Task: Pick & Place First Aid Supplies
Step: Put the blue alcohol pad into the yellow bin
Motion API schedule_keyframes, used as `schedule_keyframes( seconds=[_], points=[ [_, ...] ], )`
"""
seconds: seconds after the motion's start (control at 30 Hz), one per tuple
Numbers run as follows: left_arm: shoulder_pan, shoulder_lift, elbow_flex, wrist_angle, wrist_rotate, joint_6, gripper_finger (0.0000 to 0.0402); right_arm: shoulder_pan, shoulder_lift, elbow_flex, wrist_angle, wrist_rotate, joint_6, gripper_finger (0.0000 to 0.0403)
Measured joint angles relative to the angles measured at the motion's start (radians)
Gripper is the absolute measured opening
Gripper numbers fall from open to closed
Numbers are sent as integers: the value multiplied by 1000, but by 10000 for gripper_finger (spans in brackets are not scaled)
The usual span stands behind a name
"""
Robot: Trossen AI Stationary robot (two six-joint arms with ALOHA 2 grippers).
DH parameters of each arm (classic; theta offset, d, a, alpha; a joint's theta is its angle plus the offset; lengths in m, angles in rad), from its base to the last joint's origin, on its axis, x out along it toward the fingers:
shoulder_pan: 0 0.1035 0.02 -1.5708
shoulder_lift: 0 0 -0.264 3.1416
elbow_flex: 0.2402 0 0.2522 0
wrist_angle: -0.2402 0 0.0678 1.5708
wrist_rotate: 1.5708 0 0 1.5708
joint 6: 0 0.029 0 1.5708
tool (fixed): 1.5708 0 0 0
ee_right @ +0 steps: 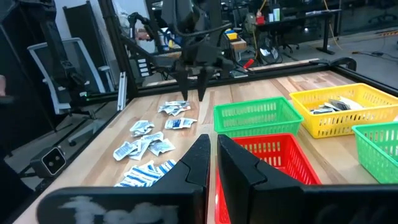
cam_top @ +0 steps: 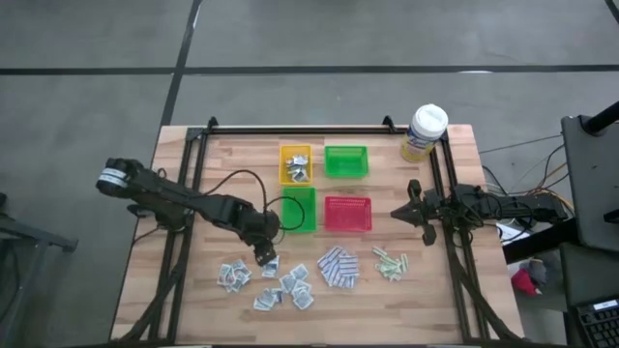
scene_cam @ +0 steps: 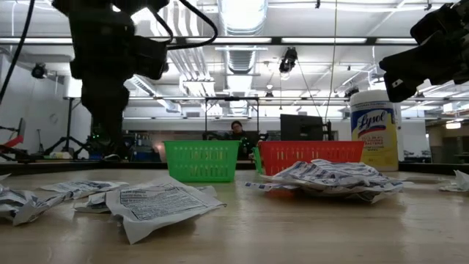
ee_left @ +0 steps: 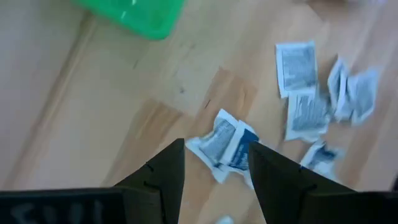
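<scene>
A crumpled white-and-blue sachet (ee_left: 225,144) lies flat on the table (ee_left: 93,124), its long axis slanted between my fingers. My left gripper (ee_left: 216,177) hangs open above it, holding nothing. My right gripper (ee_right: 213,163) waits closed beside the red tray (ee_right: 273,158).

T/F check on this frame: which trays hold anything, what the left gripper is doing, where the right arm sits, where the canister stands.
1. The yellow tray holds some packets. True.
2. The red tray is full of packets. False: it shows no packets.
3. The left gripper is open over a white-and-blue packet, not gripping it. True.
4. The right gripper is lifting a green strip. False: it is shut on nothing, waiting beside the red tray.
5. The canister stands among the loose packets. False: it stands at the far right corner, apart from them.
</scene>
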Motion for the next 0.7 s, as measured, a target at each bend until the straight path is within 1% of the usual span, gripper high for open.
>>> schedule_keyframes(
  seconds=[0.17, 0.37, 0.57, 0.7],
  points=[
    [0, 0, -63, 65, 0, 263, 168, 0, 0, 0, 0, 0, 0, 28],
    [-3, 0, -98, 87, -1, 489, 168, 0, 0, 0, 0, 0, 0, 28],
    [-31, 0, -107, 194, -7, 578, 168, 0, 0, 0, 0, 0, 0, 28],
    [-52, 0, -118, 206, -11, 598, 168, 0, 0, 0, 0, 0, 0, 28]
  ],
)
